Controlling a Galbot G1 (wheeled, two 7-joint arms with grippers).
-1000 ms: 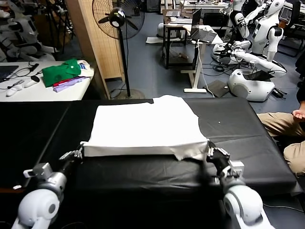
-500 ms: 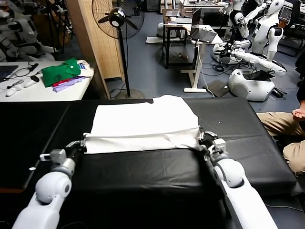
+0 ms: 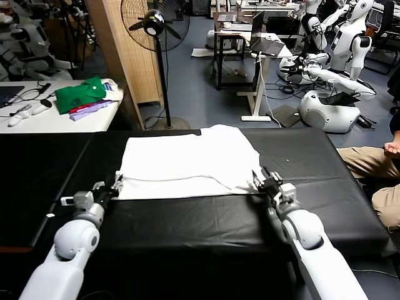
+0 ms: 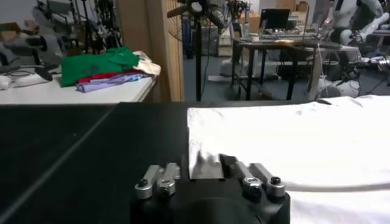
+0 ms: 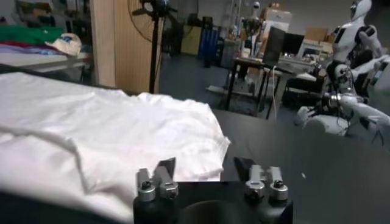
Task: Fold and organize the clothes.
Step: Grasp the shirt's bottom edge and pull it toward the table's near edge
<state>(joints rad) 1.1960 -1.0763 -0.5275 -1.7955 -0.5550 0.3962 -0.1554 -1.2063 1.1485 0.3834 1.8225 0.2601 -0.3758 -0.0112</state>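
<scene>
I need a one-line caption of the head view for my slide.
Both tools, left and right, stand open at the near corners of the folded white T-shirt on the black table.

A green garment (image 3: 80, 94) lies on a white side table (image 3: 44, 119) beside a standing fan (image 3: 155, 24).

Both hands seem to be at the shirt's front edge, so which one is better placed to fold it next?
Neither clearly. The left gripper and right gripper sit open at opposite near corners of the white T-shirt, so probably both together.

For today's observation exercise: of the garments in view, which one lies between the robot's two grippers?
The white T-shirt, spread on the black table. The green garment and purple cloth sit piled on the far white table.
</scene>
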